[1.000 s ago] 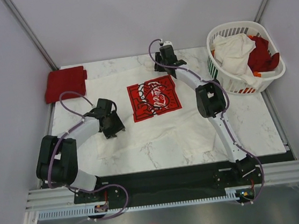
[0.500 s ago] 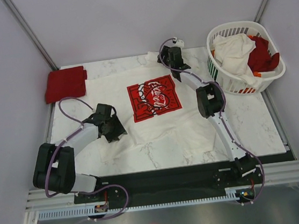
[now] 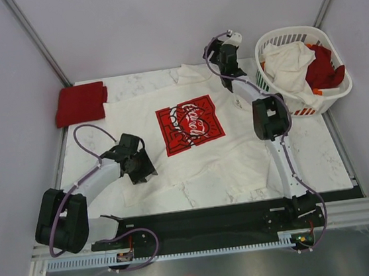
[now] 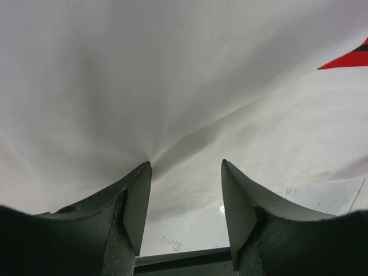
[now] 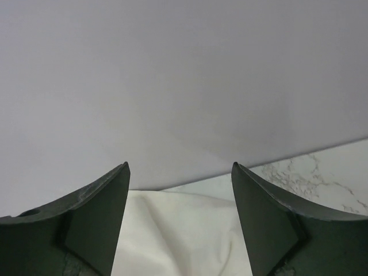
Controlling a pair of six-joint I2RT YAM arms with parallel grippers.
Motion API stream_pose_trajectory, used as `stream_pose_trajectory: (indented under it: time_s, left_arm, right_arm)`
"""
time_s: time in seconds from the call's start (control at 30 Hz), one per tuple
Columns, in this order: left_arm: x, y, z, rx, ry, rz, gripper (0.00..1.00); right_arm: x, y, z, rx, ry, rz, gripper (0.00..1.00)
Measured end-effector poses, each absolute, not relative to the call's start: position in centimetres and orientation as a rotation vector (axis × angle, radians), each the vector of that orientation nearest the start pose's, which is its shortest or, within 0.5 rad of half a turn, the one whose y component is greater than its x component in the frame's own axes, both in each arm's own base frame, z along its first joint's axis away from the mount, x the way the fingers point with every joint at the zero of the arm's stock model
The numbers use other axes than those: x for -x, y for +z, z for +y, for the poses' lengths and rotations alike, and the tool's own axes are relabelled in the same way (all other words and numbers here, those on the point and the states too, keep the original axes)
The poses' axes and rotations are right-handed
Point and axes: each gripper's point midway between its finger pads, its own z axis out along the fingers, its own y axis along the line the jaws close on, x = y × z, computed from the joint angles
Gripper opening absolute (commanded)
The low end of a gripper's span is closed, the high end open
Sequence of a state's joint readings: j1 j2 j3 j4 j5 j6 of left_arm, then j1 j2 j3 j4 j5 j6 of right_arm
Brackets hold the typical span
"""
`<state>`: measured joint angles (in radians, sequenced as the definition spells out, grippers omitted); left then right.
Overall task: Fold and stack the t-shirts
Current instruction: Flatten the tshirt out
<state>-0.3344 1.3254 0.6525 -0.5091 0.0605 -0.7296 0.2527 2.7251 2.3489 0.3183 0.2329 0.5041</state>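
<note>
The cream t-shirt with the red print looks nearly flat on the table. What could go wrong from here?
The left tool stands open with one fingertip puckering the cream t-shirt; sliding away could drag it crooked. Its near right corner lies nearly flat beside the right arm, but a fold may still come out uneven. The right tool hangs open at the far edge close to the laundry basket; a wide swing might knock it.

The right gripper (image 5: 180, 165) has spread its jaws wider and swung off the cream t-shirt (image 3: 200, 159) up toward the far edge beside the laundry basket (image 3: 295, 29), while the left gripper (image 4: 186, 163) has moved only slightly toward the near edge, leaving the shirt spread flatter and wider.
</note>
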Motion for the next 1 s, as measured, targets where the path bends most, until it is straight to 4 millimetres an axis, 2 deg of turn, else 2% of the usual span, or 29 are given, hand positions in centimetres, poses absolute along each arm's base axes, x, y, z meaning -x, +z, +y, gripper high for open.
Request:
stream_pose_trajectory:
  time_s: [0.1,0.2,0.23,0.33,0.37,0.43,0.47,0.53,0.67,0.77,0.83,0.9,1.0]
  left_arm:
    - [-21.8,2.8,-11.8,0.523,-0.352,2.766,0.66]
    - [-21.5,3.6,-11.7,0.514,-0.357,2.751,0.76]
    - [-21.4,4.0,-11.6,0.513,-0.357,2.739,0.78]
    - [-21.9,6.0,-11.3,0.503,-0.351,2.694,0.81]
    - [-22.3,6.8,-11.3,0.495,-0.352,2.674,0.81]
    - [-23.6,9.0,-11.5,0.47,-0.367,2.613,0.81]
    - [-24.1,9.8,-11.6,0.46,-0.378,2.594,0.8]
    - [-24.9,11.3,-12.0,0.443,-0.407,2.553,0.8]
    - [-23.8,11.8,-12.3,0.448,-0.474,2.534,0.81]
    - [-21.9,10.8,-12.2,0.481,-0.502,2.554,0.81]
    - [-20.7,9.6,-11.9,0.529,-0.503,2.572,0.81]
    - [-19.3,8.1,-11.5,0.586,-0.497,2.6,0.79]
    - [-17.2,5.7,-10.9,0.686,-0.467,2.656,0.79]
  right_arm:
    - [-71.1,18.5,17.4,-0.328,0.38,1.606,0.87]
    - [-66.0,24.1,18.0,-0.289,0.36,1.614,0.91]
    - [-63.5,26.7,18.2,-0.284,0.367,1.6,0.91]
    - [-56.3,31.4,17.9,-0.301,0.375,1.603,0.91]
    - [-54.0,32.3,17.3,-0.32,0.375,1.612,0.91]
    - [-50.1,32.9,15.5,-0.379,0.357,1.639,0.91]
    - [-48.5,32.4,14.3,-0.41,0.339,1.663,0.91]
    - [-45.5,30.0,12.4,-0.459,0.292,1.737,0.94]
    - [-39.0,21.4,9.3,-0.536,0.203,2.002,0.98]
    - [-32.8,15.4,7.0,-0.61,0.18,2.218,0.98]
    - [-29.7,13.8,5.8,-0.666,0.183,2.288,0.98]
    - [-27.4,13.6,5.6,-0.7,0.22,2.316,0.98]
    - [-26.6,14.7,6.7,-0.685,0.324,2.309,0.98]
